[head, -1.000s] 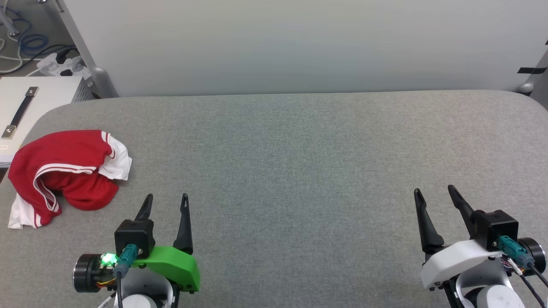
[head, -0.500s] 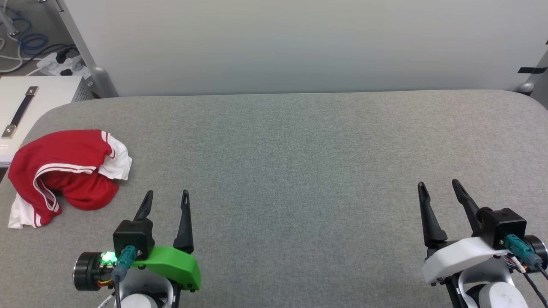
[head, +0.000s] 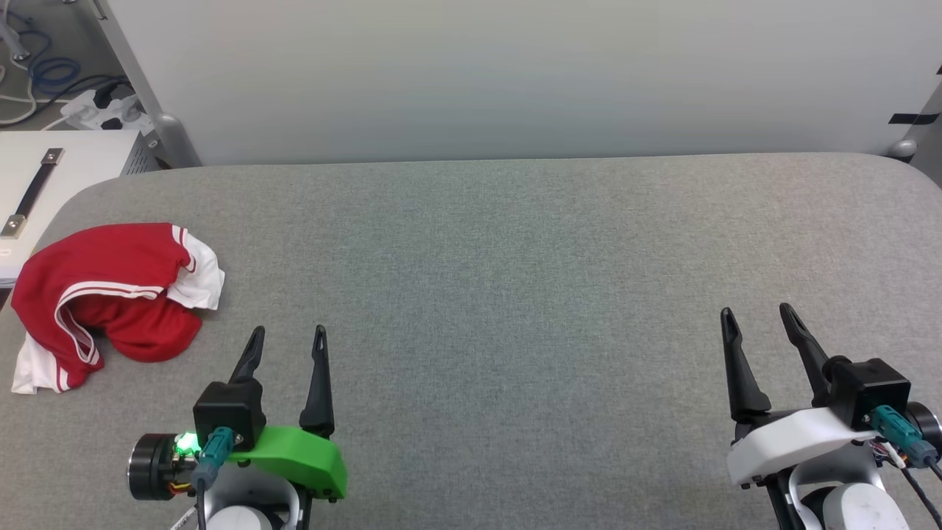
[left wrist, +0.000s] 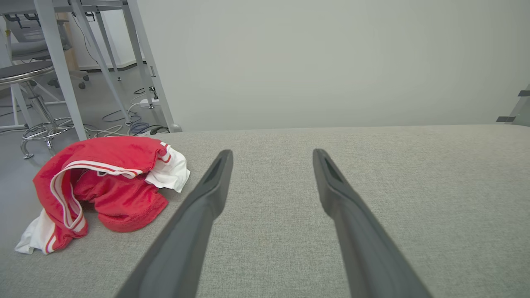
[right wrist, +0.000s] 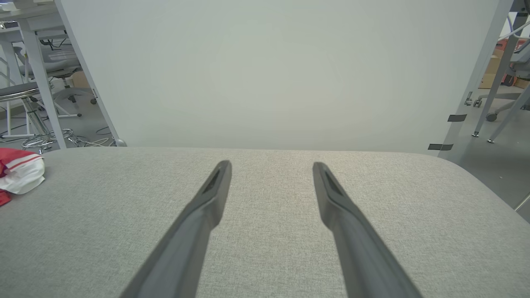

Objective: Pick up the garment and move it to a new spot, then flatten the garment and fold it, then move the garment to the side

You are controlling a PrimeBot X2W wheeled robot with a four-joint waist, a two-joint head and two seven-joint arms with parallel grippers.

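garment (head: pixel 110 294): red tee with white sleeves and red-white stripe trim, all bunched up in a heap at about 9 o'clock on the table, right by its left edge. One white sleeve pokes out toward 3 o'clock, another white bit hangs at 7 o'clock.

writing on it: can't read any, the fabric is folded over itself.

table (head: pixel 515 258): grey woven cover, rounded corners.

left gripper (head: pixel 288 331): green shell, sits at about 7 o'clock on the table. Jaws spread wide with nothing between them. The tee is off at its 10 o'clock, near but not touching.

right gripper (head: pixel 756 311): white shell, at about 4 o'clock on the table. Jaws also gaping, nothing in them, well apart from the tee.

left wrist view: both fingers (left wrist: pixel 207 198) point over bare grey cloth, with the tee at 9 o'clock.

background: pale wall panel (head: pixel 515 73) at 12 o'clock, white box (head: pixel 81 158) with a black strap handle at 10 o'clock, power strip (head: pixel 103 110) behind it, black tape strip (head: pixel 912 119) at 2 o'clock.
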